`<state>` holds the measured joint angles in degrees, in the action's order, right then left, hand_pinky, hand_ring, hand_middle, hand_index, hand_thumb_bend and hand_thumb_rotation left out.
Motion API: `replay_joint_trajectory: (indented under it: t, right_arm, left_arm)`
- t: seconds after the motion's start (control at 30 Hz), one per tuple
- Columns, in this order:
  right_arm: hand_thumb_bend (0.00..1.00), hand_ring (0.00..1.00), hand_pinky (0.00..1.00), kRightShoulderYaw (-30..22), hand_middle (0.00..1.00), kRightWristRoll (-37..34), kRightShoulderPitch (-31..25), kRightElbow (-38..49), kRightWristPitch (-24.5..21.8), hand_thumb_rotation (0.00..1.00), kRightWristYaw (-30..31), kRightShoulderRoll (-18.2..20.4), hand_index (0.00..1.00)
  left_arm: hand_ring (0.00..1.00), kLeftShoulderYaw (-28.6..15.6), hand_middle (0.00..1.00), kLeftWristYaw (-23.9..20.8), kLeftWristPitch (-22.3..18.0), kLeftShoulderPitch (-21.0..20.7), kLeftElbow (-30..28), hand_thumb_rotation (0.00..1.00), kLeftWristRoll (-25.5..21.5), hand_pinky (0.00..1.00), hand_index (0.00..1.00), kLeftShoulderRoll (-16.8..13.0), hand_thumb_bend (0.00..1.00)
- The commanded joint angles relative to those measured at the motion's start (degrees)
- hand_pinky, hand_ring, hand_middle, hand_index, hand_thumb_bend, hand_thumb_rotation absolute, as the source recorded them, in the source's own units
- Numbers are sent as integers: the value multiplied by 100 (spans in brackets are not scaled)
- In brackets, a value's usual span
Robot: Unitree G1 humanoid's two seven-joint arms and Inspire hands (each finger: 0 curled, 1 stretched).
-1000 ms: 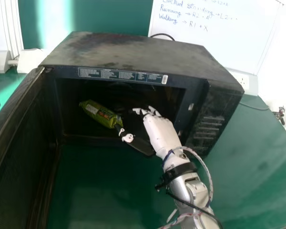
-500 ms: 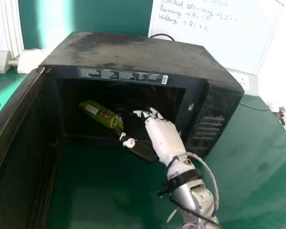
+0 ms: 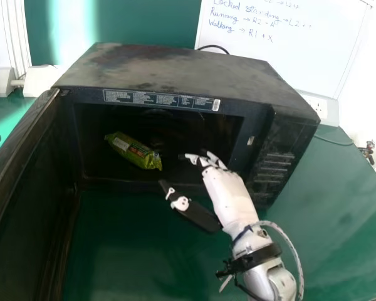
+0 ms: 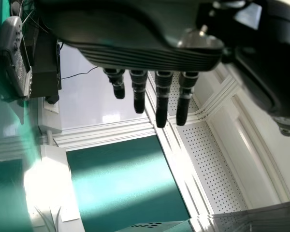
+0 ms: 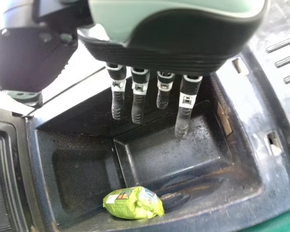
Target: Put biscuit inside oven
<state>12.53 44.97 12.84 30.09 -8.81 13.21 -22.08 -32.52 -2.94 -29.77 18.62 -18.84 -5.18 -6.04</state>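
Observation:
In the head view my right hand point(image 3: 229, 194) is at the mouth of the oven point(image 3: 175, 75), its fingers open and its thumb spread apart. The green biscuit packet point(image 3: 134, 151) lies inside the oven, left of the hand and not touching it. In the right wrist view my right hand point(image 5: 174, 53) has straight fingers, apart from the biscuit packet point(image 5: 133, 203) on the cavity floor. My left hand point(image 4: 135, 53) hangs with straight fingers in the left wrist view.
The oven door point(image 3: 31, 194) stands open at the left. A whiteboard point(image 3: 288, 44) is behind the oven, with a wall socket point(image 3: 318, 108) at its right. The oven stands on a green table point(image 3: 131, 244).
My right hand has moved right and back toward the robot, its thumb drawing away from the packet. The packet stays where it lay.

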Motion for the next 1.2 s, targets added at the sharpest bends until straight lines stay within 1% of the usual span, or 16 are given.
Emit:
replay_joint_trajectory:
  t: [0.0,0.27,0.4,0.7,0.87,1.07,1.17]
  right_arm:
    - [80,79,70,-108,87,-48,-178,186,62,88,31,7,87]
    - [80,81,71,-360,86,-188,-596,536,204,89,21,6,87]
    - [80,80,70,-494,85,-266,-771,701,203,89,24,25,86]
    - [78,77,69,-861,86,-536,-1163,916,394,89,-37,-3,85]
    - [77,78,69,-1041,85,-632,-1417,1041,499,90,-25,-20,85]
    - [75,80,70,-1281,84,-1006,-1672,1061,727,90,-109,43,83]
    - [74,81,70,-1413,84,-1190,-1810,1158,735,92,-61,72,83]
  left_arm:
    - [95,-57,87,13,-46,18,62,100,-31,100,87,-77,100]
    - [95,-61,87,11,-38,15,87,100,-62,100,87,-121,99]
    - [95,-57,87,5,-42,11,93,100,-70,100,87,-133,99]
    - [95,-68,88,18,-34,-1,120,100,-67,100,87,-182,99]
    - [95,-82,87,-2,-43,-29,178,100,-82,100,87,-195,99]
    - [95,-70,87,-11,-17,-39,149,100,-83,100,87,-188,99]
    - [95,-81,87,-7,-27,-55,185,100,-100,100,87,-197,99]
